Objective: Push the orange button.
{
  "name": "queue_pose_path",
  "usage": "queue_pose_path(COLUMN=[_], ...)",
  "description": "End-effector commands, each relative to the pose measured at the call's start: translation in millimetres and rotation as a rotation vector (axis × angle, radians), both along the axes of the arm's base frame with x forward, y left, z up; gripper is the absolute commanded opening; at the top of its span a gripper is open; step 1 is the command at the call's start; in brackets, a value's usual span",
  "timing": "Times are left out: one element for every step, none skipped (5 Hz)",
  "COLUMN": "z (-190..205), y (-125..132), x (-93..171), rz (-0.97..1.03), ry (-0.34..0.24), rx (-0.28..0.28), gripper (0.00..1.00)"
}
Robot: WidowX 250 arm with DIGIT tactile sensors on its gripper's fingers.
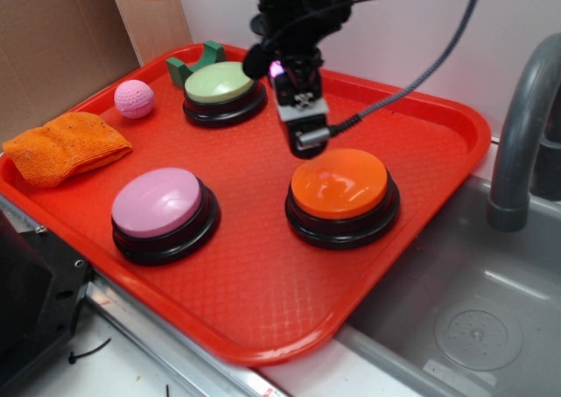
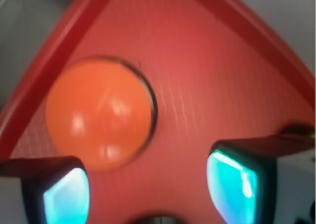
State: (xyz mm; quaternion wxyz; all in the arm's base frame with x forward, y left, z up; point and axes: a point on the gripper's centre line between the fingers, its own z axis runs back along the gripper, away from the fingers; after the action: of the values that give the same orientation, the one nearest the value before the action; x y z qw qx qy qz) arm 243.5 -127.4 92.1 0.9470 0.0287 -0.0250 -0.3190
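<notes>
Three big buttons are sitting on the red tray (image 1: 263,318) I am watching. Going from the left, an orange cloth (image 1: 63,146) is lying on the tray's edge, with a pink ball (image 1: 134,98) near it. Next I am seeing the pink button (image 1: 164,213), then the green button (image 1: 224,92) at the back. My gripper (image 1: 301,125) is hanging just above the back edge of the orange button (image 1: 343,195), not touching it. In the wrist view the jaws are standing apart, holding nothing. A gray faucet (image 1: 524,125) is standing on the right.
</notes>
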Motion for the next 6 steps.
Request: queue_pose_path(z=[-24, -37, -27, -8, 3, 15], y=[-24, -28, -25, -21, -18, -18], x=[3, 1, 0, -2, -6, -9], rz=[-0.054, -0.107, -0.101, -0.077, -0.048, -0.057], ry=[0.016, 0.052, 0.046, 0.033, 0.018, -0.002], rx=[-0.028, -0.033, -0.022, -0.038, -0.025, -0.02], gripper=[1.0, 1.0, 1.0, 1.0, 1.0, 1.0])
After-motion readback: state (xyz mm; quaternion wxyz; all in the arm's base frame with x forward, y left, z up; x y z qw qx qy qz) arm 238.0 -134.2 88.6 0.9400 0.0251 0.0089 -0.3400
